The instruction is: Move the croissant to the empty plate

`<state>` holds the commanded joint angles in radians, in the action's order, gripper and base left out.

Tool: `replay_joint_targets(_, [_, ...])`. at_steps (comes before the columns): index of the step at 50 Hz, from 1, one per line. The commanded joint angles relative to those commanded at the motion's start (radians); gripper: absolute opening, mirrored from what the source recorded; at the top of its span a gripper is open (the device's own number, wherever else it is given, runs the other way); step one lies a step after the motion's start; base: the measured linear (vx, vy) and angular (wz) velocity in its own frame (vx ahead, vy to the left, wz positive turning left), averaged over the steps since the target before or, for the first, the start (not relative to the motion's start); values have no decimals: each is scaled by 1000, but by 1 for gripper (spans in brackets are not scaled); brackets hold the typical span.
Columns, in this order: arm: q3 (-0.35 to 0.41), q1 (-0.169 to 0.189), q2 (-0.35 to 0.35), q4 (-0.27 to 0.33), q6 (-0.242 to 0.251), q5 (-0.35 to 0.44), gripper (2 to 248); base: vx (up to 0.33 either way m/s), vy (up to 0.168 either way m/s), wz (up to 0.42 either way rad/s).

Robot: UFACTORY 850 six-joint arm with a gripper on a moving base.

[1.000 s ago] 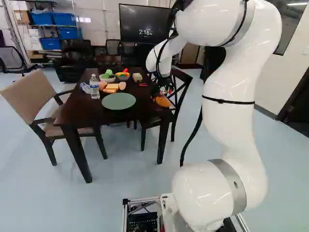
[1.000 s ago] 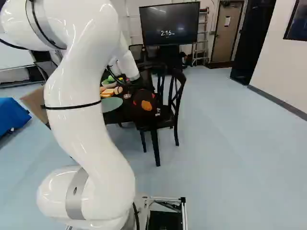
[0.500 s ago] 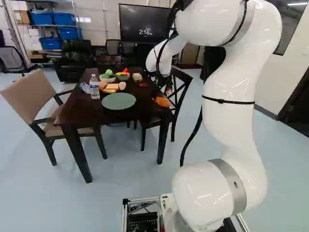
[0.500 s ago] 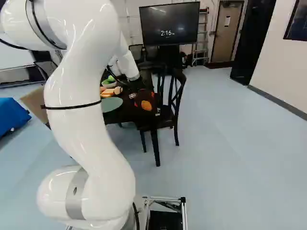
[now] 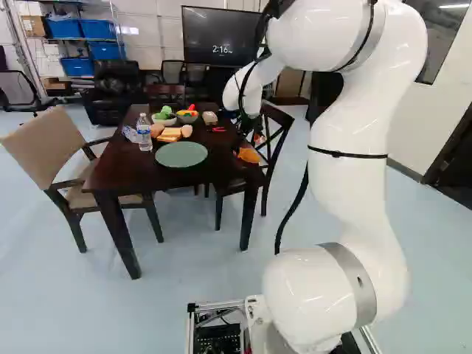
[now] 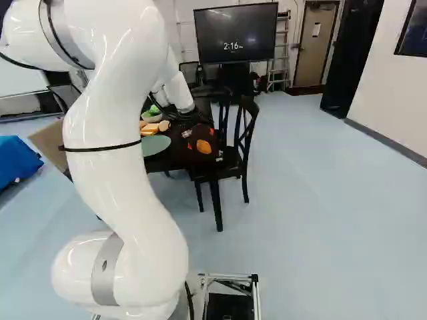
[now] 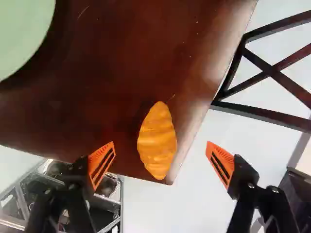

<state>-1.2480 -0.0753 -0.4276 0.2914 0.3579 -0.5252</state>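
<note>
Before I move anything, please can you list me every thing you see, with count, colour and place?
table: one, dark brown, ahead
croissant: one, orange, table corner
plate: one, green, on table
bottle: one, clear, beyond plate
bowls: two, light, far half of table
slices: several, yellow-orange, beyond plate
armchair: one, beige, left of table
cross-backed chair: one, dark, right of table
screen: one, black, beyond table
arm: one, white
hand: one, black and orange, open above croissant
</note>
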Motion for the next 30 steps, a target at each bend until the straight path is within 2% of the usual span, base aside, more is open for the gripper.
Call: replay_joint_targets(30, [-4,0,-14,0,0,0,247,0,0,0])
